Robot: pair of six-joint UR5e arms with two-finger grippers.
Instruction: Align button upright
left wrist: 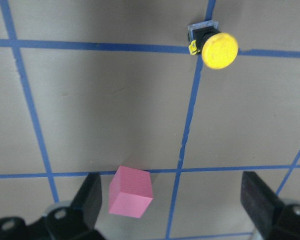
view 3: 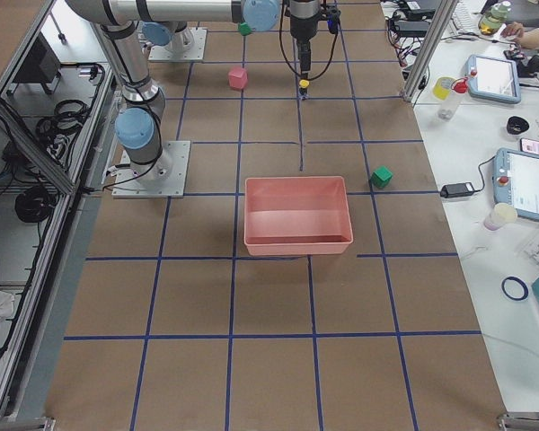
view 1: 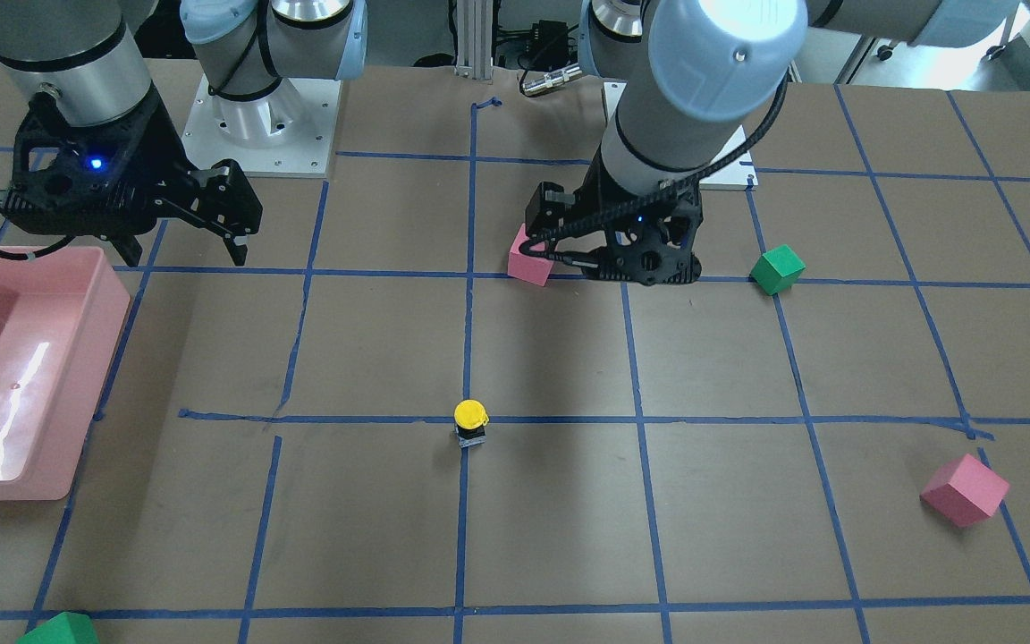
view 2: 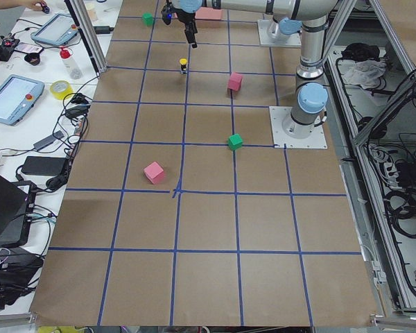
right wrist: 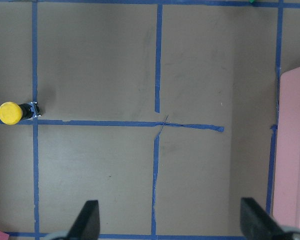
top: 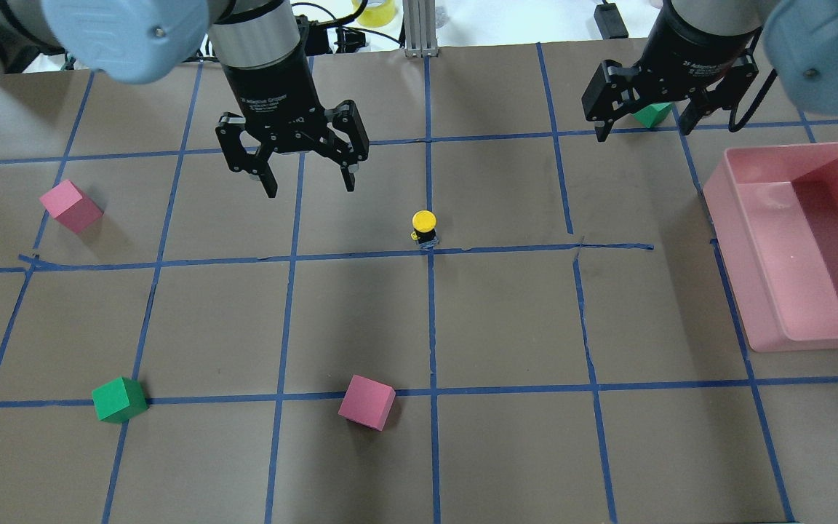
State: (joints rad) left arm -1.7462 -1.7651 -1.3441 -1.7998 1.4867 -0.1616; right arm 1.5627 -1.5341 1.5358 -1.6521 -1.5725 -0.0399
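Observation:
The button [top: 425, 227] stands upright on a blue tape crossing near the table's middle, yellow cap on top, black body and grey base below. It also shows in the front view [view 1: 470, 420], the left wrist view [left wrist: 215, 47] and the right wrist view [right wrist: 15, 112]. My left gripper [top: 310, 188] is open and empty, hovering above the table to the button's left and a little beyond it. My right gripper [top: 641, 131] is open and empty, raised far right of the button, near the pink bin.
A pink bin [top: 732, 269] sits at the right. Pink cubes [top: 70, 206] [top: 366, 402] and green cubes [top: 119, 399] [top: 653, 114] lie scattered around. In the left wrist view a pink cube [left wrist: 131, 191] lies on the table between the fingers.

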